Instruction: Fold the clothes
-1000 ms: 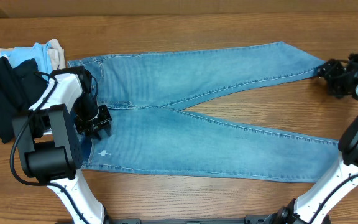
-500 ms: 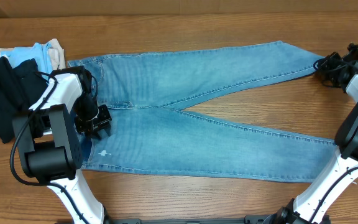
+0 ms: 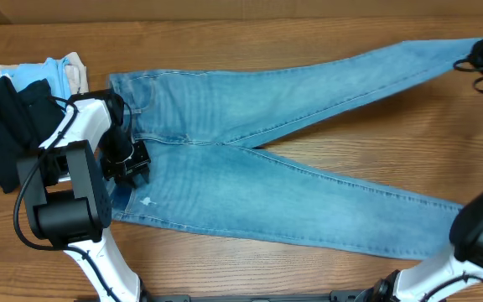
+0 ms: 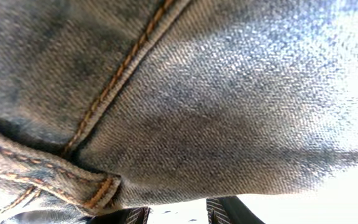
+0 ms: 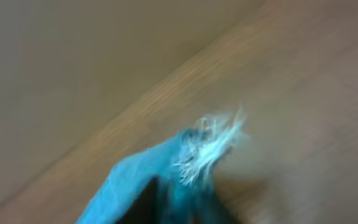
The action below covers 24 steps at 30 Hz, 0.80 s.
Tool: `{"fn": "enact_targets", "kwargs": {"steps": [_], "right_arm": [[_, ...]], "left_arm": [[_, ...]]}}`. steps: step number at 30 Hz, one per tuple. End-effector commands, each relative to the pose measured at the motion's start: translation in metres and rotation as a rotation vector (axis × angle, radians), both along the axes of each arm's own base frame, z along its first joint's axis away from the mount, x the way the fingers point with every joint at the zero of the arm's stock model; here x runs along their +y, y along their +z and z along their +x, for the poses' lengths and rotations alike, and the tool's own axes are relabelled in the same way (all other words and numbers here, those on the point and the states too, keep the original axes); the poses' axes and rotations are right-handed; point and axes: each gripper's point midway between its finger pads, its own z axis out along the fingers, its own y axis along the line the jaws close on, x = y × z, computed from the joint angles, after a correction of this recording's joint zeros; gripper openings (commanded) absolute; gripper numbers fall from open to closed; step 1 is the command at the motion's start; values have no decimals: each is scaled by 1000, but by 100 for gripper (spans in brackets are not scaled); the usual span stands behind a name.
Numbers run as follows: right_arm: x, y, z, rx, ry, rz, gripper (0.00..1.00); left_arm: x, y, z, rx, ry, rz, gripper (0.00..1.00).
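Left claw part open, low (wrist bent); right claw pinching, outstretched.

- From overhead I get soft, even light from above. The wooden table reads a flat mid-brown with no glare.
- Shadows there are faint and short: a thin dark edge under the jeans and a soft patch beside the left arm.
- That view is sharp through the middle. The right gripper in the upper right corner looks slightly smeared.
- My left wrist view sits very close, so the weave and orange stitching are crisp. The right side and lower right blow out to white, and the left lies in shade.
- My right wrist view is badly motion-blurred. The frayed hem is streaked, the wood grain is smeared, and the upper left is dull and dim.
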Motion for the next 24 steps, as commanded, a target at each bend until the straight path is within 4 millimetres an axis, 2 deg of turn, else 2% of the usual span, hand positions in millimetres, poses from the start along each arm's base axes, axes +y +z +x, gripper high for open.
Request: {"fn": "enact_targets", "kwargs": {"steps": [1, 4, 6, 11, 17, 21, 24], "right_arm": [[-29, -51, -40, 254, -134, -82, 43], [-36, -76, -67, 406, -195, -103, 55], [-42, -81, -77, 450, -223, -118, 56], [-44, -81, -80, 457, -227, -116, 60], [-28, -86, -78, 457, -169, -44, 64], [-20, -79, -88, 473, -157, -23, 67], [-21, -60, -97, 452, -170, -29, 69]], "left_arm": [[-2, 5, 8, -32, -28, -6, 34], [-2, 5, 7, -31, -29, -6, 34], [-2, 5, 7, -32, -33, -7, 34], [-2, 5, 7, -32, -36, -9, 34], [-2, 5, 7, -31, -43, -11, 33], [-1, 9, 13, -53, -44, -7, 33], [1, 15, 22, -87, -57, -3, 33]]}}
